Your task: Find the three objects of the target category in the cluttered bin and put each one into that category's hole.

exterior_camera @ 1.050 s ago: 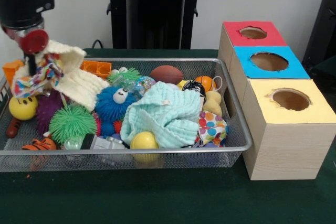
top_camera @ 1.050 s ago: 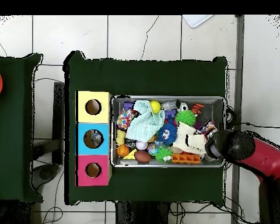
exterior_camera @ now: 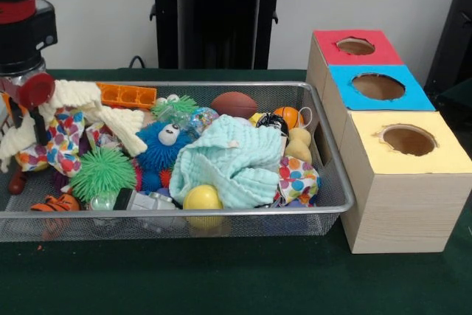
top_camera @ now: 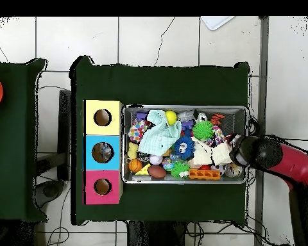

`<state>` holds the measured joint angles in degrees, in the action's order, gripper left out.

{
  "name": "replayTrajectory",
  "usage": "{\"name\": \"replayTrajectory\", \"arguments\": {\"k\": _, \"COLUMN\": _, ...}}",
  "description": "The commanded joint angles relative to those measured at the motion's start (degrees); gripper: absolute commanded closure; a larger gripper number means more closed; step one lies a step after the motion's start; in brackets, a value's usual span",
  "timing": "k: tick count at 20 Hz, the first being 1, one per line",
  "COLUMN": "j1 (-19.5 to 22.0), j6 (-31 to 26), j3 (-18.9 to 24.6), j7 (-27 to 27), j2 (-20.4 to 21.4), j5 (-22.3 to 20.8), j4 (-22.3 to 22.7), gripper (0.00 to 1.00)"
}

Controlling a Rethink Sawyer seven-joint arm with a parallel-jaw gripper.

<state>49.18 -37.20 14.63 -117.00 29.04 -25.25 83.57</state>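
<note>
bin: wire-mesh basket [exterior_camera: 324,208] on the green table [exterior_camera: 221,278], left of the box row in the front view, crammed with toys.
boxes: red box [exterior_camera: 335,53], blue box [exterior_camera: 354,97], yellow box [exterior_camera: 413,182], one hole on top of each; the blue one seems to have something inside in the overhead view, too small to identify.
arm: gripper [exterior_camera: 29,105] over the bin's left end in the front view, upper arm cut off by the frame.
fingers: open, in front of a cream cloth [exterior_camera: 81,108] and a polka-dot fabric [exterior_camera: 55,138].
clutter: mint cloth [exterior_camera: 232,156] covers mid-bin items; blue plush [exterior_camera: 162,145], green spiky ball [exterior_camera: 103,171], yellow ball [exterior_camera: 202,198], brown football [exterior_camera: 234,104] half hidden.
front corner: orange striped toy [exterior_camera: 55,203], seen partly through mesh.
</note>
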Motion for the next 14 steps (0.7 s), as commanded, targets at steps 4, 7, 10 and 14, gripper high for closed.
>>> {"name": "replayTrajectory", "arguments": {"k": 4, "j1": 0.2, "j6": -3.9, "j3": 6.0, "j7": 13.3, "j2": -2.1, "j5": -2.7, "j4": -1.2, "gripper": 0.0}}
{"name": "replayTrajectory", "arguments": {"k": 7, "j1": -0.5, "j6": -4.7, "j3": 5.5, "j7": 12.2, "j2": -1.3, "j5": -2.7, "j4": -1.3, "gripper": 0.0}}
{"name": "replayTrajectory", "arguments": {"k": 10, "j1": -1.3, "j6": -5.9, "j3": 5.1, "j7": 10.8, "j2": 1.3, "j5": -2.1, "j4": 1.3, "gripper": 0.0}}
{"name": "replayTrajectory", "arguments": {"k": 14, "j1": -3.4, "j6": -12.5, "j3": 4.7, "j7": 8.6, "j2": 9.6, "j5": 1.5, "j4": 5.6, "gripper": 0.0}}
